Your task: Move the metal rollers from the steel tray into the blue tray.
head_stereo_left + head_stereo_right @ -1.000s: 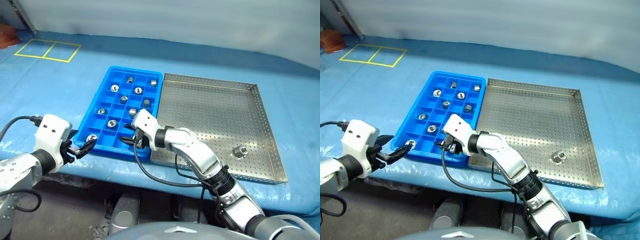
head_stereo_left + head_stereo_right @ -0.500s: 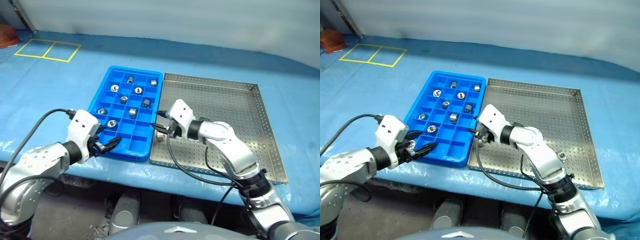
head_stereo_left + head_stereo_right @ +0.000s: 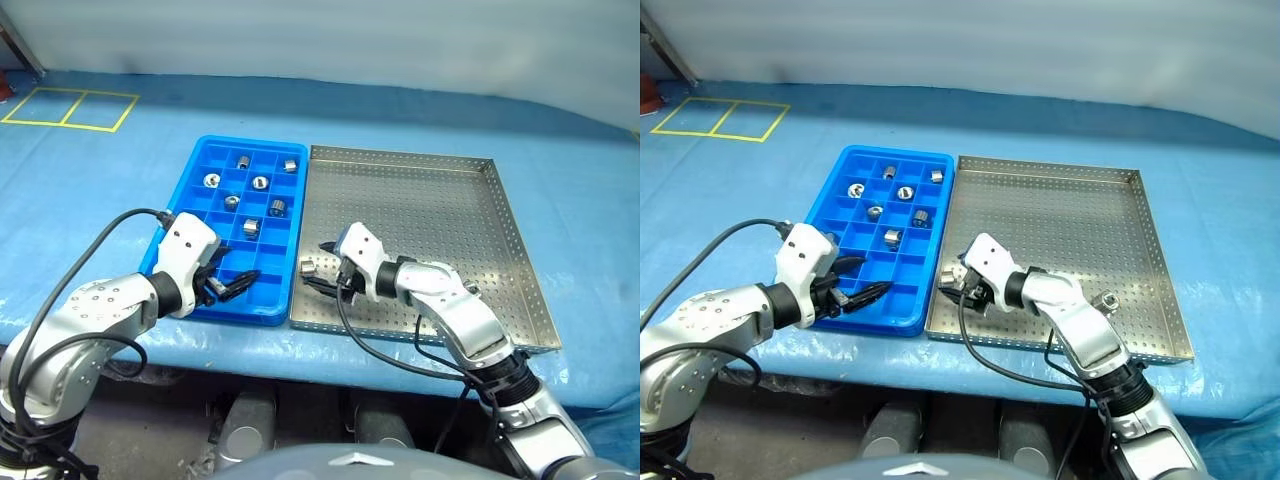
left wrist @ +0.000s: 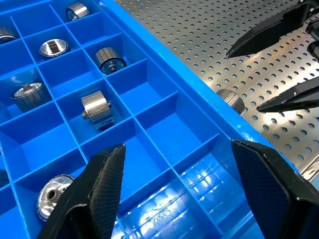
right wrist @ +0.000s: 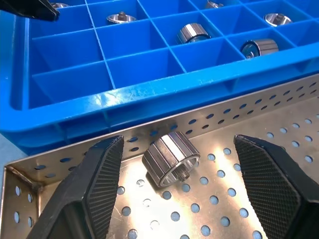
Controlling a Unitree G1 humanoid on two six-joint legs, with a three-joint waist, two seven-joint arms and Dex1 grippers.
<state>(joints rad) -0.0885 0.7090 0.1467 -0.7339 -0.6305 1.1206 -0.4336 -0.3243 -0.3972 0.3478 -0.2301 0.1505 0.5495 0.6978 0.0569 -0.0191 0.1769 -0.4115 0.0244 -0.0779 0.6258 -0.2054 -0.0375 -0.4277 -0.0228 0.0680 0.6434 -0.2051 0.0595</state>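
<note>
The blue tray (image 3: 262, 313) lies left of the steel tray (image 3: 420, 210), edge to edge. Several metal rollers (image 3: 250, 227) sit in the blue tray's far and middle compartments. One roller (image 3: 307, 267) lies on the steel tray's near-left corner, close to the blue tray's wall. My right gripper (image 3: 322, 266) is open around this roller (image 5: 171, 159), its fingers (image 5: 269, 184) apart from it. Another roller (image 3: 1105, 299) rests on the steel tray beside my right forearm. My left gripper (image 3: 232, 280) hangs open over empty near compartments (image 4: 169, 124) and holds nothing.
Both trays rest on a table covered in blue sheeting (image 3: 560, 180), close to its front edge (image 3: 300, 345). Yellow tape squares (image 3: 70, 105) mark the far left. A black cable (image 3: 380, 345) loops from my right wrist over the table edge.
My right gripper swung from the blue tray's front edge to the steel tray's near-left corner and opened around a roller. My left gripper moved right, over the blue tray. The camera shifted.
</note>
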